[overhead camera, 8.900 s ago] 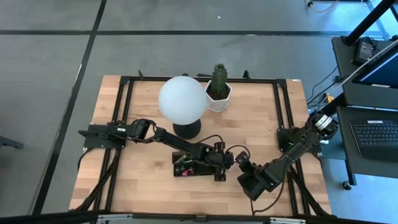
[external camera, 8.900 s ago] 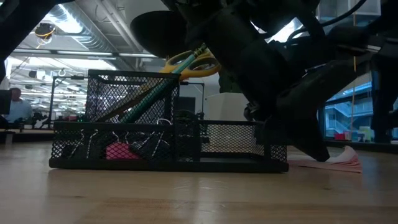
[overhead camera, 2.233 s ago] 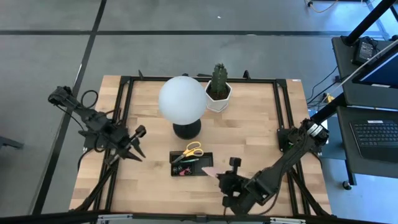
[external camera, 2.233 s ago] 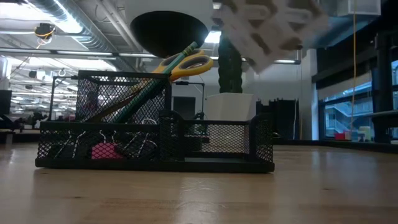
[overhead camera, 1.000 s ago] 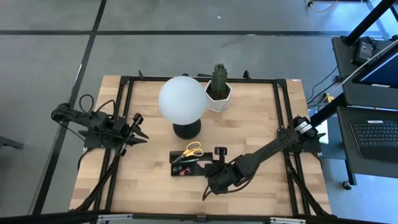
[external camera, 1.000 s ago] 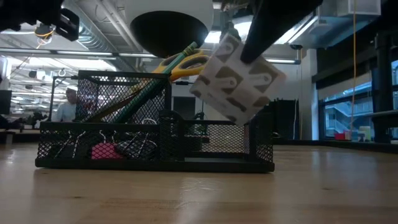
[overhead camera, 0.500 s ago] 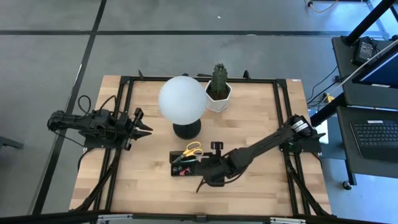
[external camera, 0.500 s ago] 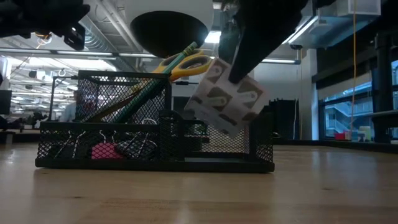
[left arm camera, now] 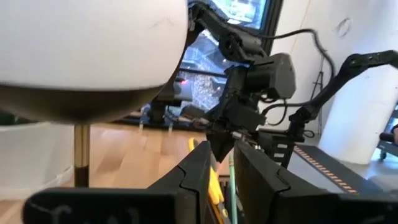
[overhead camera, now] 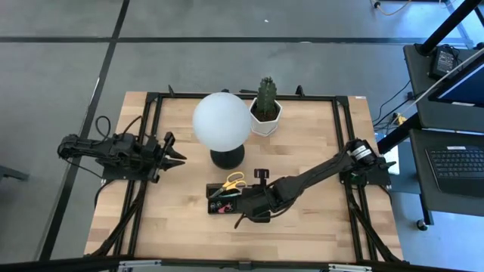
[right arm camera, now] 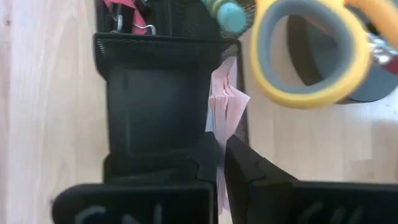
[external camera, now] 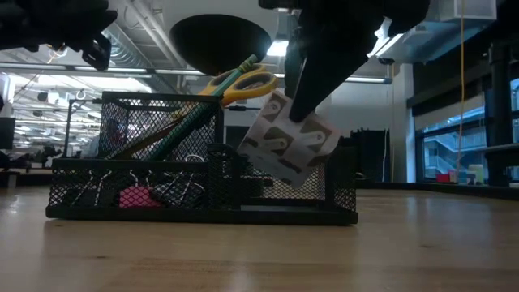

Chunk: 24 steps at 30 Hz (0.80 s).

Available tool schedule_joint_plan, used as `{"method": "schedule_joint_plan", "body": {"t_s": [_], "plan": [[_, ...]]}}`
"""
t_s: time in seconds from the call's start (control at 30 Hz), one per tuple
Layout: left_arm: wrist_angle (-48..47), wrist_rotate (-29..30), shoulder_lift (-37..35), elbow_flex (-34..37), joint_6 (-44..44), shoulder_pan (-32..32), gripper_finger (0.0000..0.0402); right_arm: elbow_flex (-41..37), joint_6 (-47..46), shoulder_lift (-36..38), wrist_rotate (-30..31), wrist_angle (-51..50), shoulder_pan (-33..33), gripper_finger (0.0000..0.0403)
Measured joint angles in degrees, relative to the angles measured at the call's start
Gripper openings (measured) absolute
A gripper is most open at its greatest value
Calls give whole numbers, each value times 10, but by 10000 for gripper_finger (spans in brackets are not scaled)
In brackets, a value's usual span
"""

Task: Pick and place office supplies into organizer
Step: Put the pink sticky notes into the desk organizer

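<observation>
Over the organizer [right arm camera: 149, 93], right pincer [right arm camera: 221, 163] clamps sticky-note pad [right arm camera: 225, 102], pink only up close, left pincer [overhead camera: 178, 156] slightly parted

Pink sticky-note pad [right arm camera: 222, 109] hangs edge-down over black mesh organizer [right arm camera: 155, 99]

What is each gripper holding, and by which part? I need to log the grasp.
The right gripper pinches the pink sticky-note pad by one edge, above the organizer. The left gripper holds nothing, off by the table's left side.
</observation>
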<state>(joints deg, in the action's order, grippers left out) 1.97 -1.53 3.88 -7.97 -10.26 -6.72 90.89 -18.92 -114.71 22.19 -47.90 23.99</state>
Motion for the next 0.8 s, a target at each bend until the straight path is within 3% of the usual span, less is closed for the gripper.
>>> {"method": "schedule_joint_plan", "body": {"t_s": [0.3, 0.57, 0.8], "plan": [[-17, 2, 0, 0, -8, 0, 63, 0, -3, -29, -26, -4, -2, 9], [32, 6, 0, 0, 61, 0, 67, 0, 9, -51, -44, -3, -3, 10], [39, 6, 0, 0, 66, 0, 65, 0, 27, -50, -46, 5, -6, 46]]}}
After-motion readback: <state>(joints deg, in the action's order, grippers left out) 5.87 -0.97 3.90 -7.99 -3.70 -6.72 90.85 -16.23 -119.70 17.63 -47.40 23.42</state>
